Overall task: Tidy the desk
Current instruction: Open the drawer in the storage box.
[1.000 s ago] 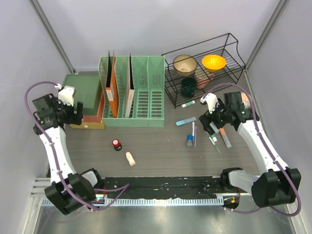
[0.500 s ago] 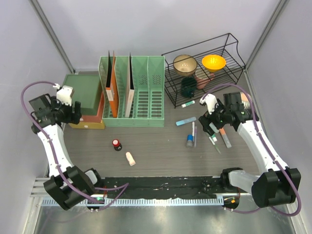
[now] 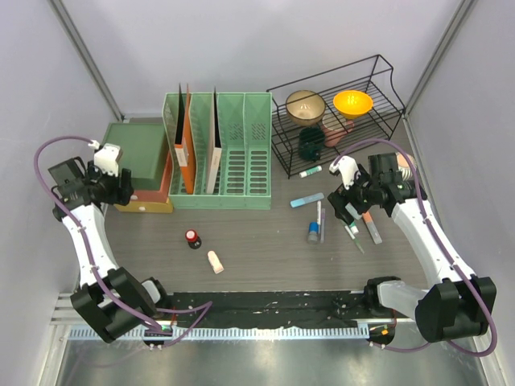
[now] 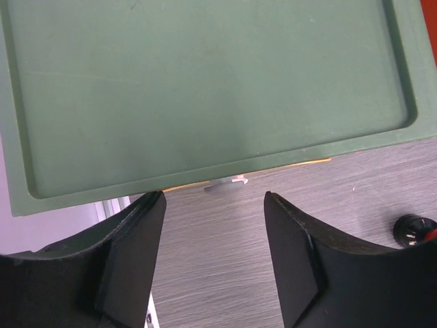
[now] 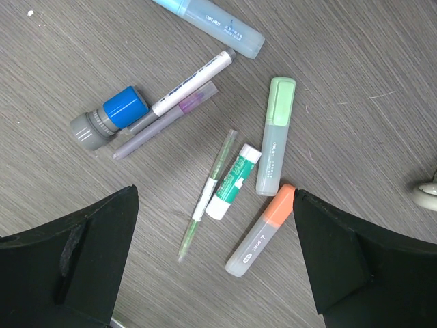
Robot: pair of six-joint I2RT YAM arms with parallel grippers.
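The desk point(image 3: 265, 241) is a dark wood-grain top. My left gripper point(image 3: 119, 186) hovers at its far left, jaws apart and empty point(image 4: 214, 198), just in front of a flat green tray point(image 4: 205, 89) that lies on a small drawer unit. My right gripper point(image 3: 348, 205) hangs open point(image 5: 215, 195) over a scatter of pens. Between its fingers lie an orange highlighter point(image 5: 261, 232), a green glue stick point(image 5: 233, 182) and a thin green pen point(image 5: 208, 195). Beyond them lie a green highlighter point(image 5: 276, 135), a blue-capped marker point(image 5: 109, 119) and a white pen point(image 5: 188, 83).
A green slotted file rack point(image 3: 217, 153) holding books stands at the back. To its right a black wire rack point(image 3: 338, 112) holds an orange bowl point(image 3: 352, 103) and a tan bowl point(image 3: 306, 107). A small red-capped bottle point(image 3: 192, 237) and a beige stub point(image 3: 215, 261) lie mid-left.
My left arm has drawn slightly back to the left and its jaws have narrowed. The right arm and the pens have not moved.
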